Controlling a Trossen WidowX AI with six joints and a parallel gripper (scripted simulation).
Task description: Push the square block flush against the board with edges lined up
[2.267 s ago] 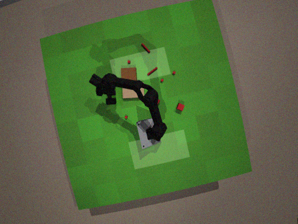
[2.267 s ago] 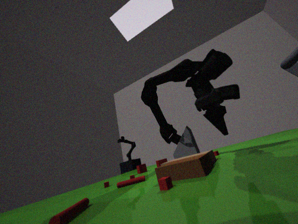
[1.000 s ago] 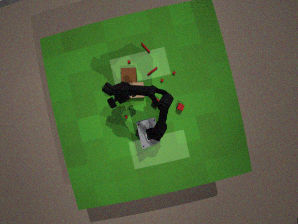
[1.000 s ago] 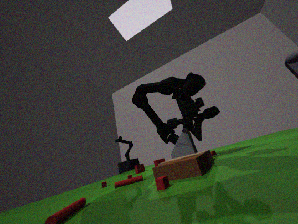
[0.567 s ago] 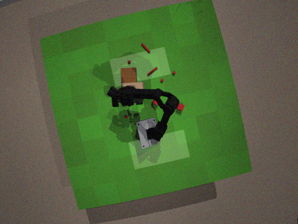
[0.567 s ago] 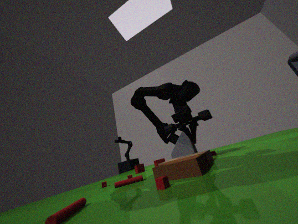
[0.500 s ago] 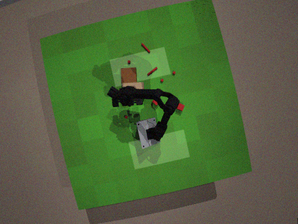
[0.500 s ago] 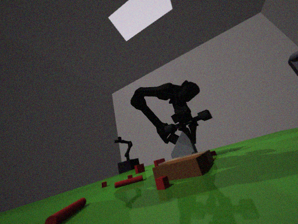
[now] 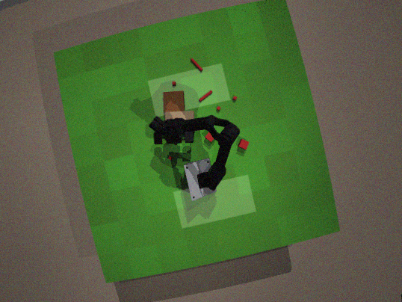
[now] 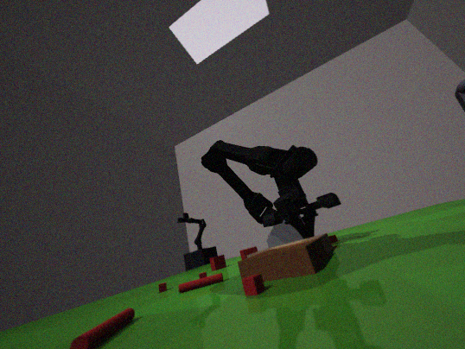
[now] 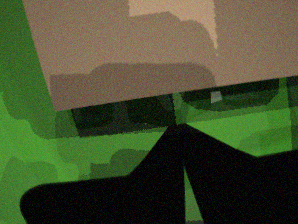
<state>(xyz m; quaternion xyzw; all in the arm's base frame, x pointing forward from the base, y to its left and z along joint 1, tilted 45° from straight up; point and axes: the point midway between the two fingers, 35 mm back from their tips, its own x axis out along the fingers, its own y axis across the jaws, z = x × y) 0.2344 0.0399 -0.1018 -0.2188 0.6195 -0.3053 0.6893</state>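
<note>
The dark brown square block (image 9: 173, 100) (image 10: 277, 261) lies flat on the green mat (image 9: 112, 194). The lighter tan board (image 9: 180, 114) (image 11: 150, 55) lies against the block's side nearest the robot base. Their left edges look about even. The arm hides part of the board. My gripper (image 11: 178, 132) (image 10: 308, 231) (image 9: 175, 125) is shut and empty. It is low over the mat, just short of the board's near edge, on the side away from the block. I cannot tell whether the fingertips touch the board.
Red rods (image 9: 196, 64) (image 9: 205, 96) and small red cubes (image 9: 173, 83) (image 9: 234, 98) (image 9: 209, 137) (image 9: 243, 143) are scattered around. One cube (image 10: 252, 284) sits close to the block's far side. The arm's grey base plate (image 9: 194, 181) is behind the gripper.
</note>
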